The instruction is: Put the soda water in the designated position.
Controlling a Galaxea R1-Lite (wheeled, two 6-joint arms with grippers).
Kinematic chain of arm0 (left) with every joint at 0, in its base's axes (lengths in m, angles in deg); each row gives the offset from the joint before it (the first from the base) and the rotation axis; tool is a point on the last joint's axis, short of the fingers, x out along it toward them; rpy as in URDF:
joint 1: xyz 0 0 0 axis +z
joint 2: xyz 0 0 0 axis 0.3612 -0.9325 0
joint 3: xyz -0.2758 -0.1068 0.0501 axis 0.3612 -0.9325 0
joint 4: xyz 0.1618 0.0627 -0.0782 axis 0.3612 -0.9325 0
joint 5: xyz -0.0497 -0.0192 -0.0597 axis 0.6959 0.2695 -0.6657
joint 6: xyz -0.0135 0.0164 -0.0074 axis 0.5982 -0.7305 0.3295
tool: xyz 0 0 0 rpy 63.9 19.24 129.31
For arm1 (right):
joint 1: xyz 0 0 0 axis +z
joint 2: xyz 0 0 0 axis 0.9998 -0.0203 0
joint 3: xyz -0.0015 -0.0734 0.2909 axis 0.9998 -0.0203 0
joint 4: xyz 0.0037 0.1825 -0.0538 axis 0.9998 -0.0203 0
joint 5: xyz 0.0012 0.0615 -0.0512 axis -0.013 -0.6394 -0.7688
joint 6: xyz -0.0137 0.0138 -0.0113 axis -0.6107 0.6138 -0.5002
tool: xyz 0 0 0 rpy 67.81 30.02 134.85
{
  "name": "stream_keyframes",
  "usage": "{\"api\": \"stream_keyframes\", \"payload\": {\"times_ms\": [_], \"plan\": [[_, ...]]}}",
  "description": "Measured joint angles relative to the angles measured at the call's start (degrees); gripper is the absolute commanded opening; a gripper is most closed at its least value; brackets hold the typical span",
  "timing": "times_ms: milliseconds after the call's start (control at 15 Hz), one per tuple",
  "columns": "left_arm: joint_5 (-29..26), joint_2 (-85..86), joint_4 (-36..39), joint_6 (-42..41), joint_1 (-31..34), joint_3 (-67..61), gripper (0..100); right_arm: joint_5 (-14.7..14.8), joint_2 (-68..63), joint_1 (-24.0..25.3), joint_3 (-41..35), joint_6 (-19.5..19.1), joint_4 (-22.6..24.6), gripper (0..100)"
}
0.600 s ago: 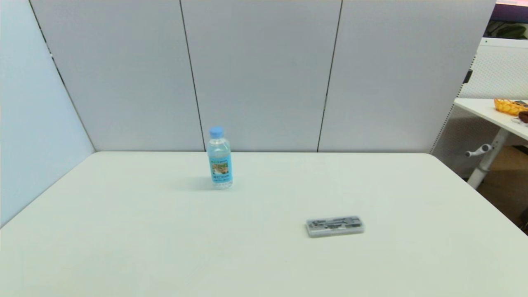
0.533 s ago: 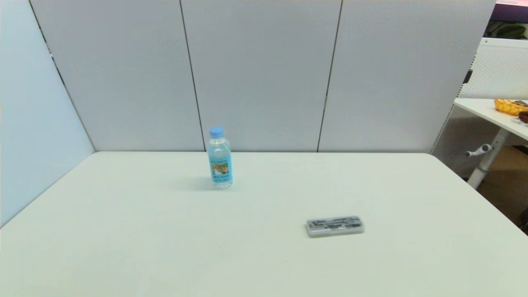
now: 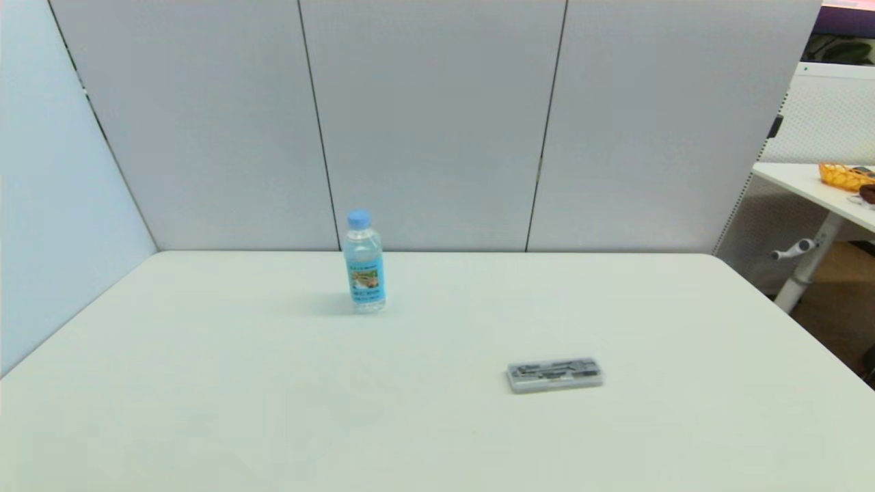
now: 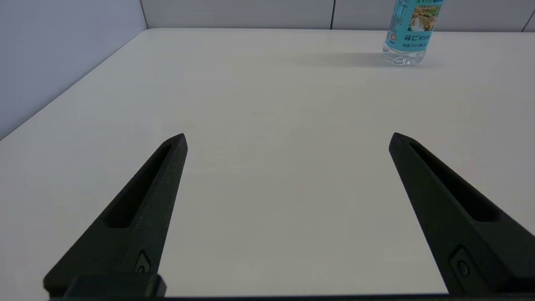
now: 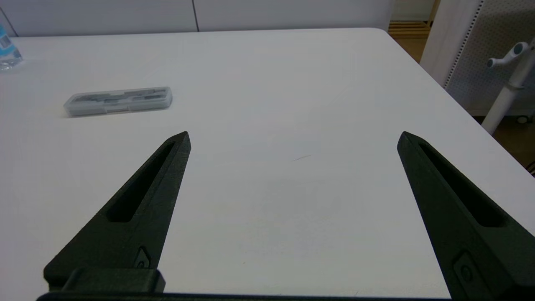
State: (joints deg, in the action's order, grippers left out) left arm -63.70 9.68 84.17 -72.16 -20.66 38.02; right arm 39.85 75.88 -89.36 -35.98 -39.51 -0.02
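The soda water (image 3: 364,263), a small clear bottle with a light-blue cap and label, stands upright near the back of the white table (image 3: 273,396), left of centre. Its lower part also shows in the left wrist view as the soda water (image 4: 411,31), far ahead of my left gripper (image 4: 288,140), which is open and empty above the table. A sliver of the soda water (image 5: 6,52) shows at the edge of the right wrist view. My right gripper (image 5: 294,139) is open and empty, low over the table's near right part. Neither arm shows in the head view.
A flat grey rectangular case (image 3: 555,374) lies on the table right of centre, also seen as the case (image 5: 118,100) ahead of the right gripper. Grey partition panels (image 3: 431,123) close off the back and left. Another desk (image 3: 813,188) stands beyond the table's right edge.
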Motion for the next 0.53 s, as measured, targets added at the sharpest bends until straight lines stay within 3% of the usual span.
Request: {"api": "stream_keyframes", "payload": {"times_ms": [533], "plan": [[0.17,0.0,0.02,0.24,-0.02,0.0,100,0.02,0.0,0.0,0.0,0.04,0.0,100]]}}
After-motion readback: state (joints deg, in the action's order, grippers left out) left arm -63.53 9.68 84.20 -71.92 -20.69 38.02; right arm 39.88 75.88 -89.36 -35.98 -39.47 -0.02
